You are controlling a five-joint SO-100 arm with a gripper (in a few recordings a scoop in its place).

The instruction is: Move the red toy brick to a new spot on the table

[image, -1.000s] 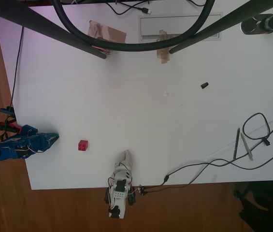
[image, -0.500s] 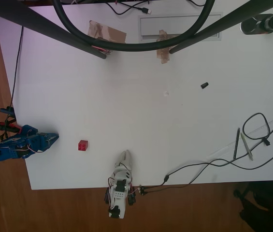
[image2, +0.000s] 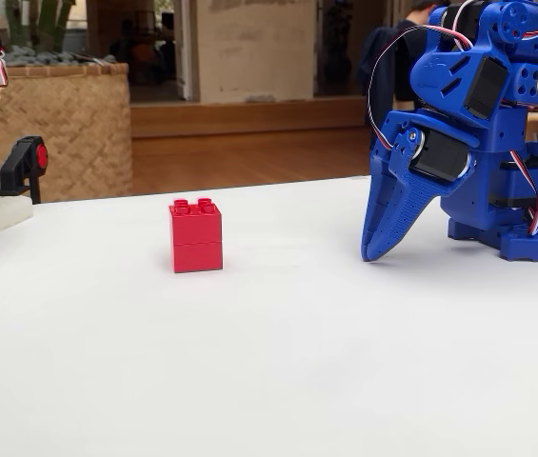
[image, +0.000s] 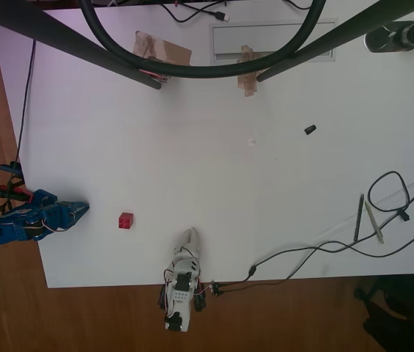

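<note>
The red toy brick (image: 126, 220) stands upright on the white table (image: 214, 176), near its lower left corner in the overhead view. In the fixed view the brick (image2: 195, 236) shows its studs on top and nothing touches it. My blue gripper (image: 83, 209) rests at the table's left edge, its tip pointing toward the brick and a short gap away from it. In the fixed view the gripper (image2: 377, 251) hangs tip-down just above the table (image2: 269, 362) to the right of the brick, with its jaws closed together and empty.
A small black cylindrical bit (image: 310, 130) lies right of the middle. Two pens (image: 358, 218) and black cables (image: 390, 192) occupy the right side. Brown tape patches (image: 163, 50) and dark frame legs (image: 82, 51) cross the top. Wooden floor (image: 1, 117) lies beyond the left edge.
</note>
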